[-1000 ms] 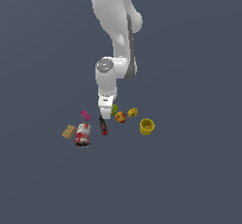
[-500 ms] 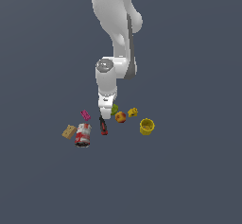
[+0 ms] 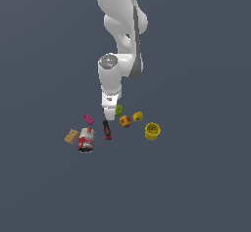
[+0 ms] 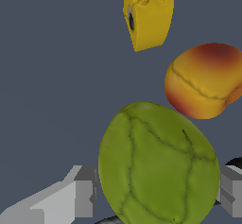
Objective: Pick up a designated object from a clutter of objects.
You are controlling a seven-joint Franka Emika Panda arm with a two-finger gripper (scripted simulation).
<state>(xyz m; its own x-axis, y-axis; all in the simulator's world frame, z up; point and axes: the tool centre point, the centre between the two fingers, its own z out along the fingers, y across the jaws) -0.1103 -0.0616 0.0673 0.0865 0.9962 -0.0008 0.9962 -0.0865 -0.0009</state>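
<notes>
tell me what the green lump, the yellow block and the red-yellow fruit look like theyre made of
Green lump: looks like matte fruit skin, olive-green with darker vein-like creases; possibly a plastic replica. Yellow block: likely hard moulded plastic, with flat faces, studs on top and a printed eye on one side. Red-yellow fruit: smooth skin shading red to yellow, with one crease; real or plastic, cannot tell.

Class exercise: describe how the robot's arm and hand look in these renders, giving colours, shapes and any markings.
The arm is glossy white, built of rounded, bulbous segments with a grey joint cap and a dark strip down one side. The hand is white and blocky; its fingers are squared light-grey pads. No cables show, but the hand has a small dark marking.
</notes>
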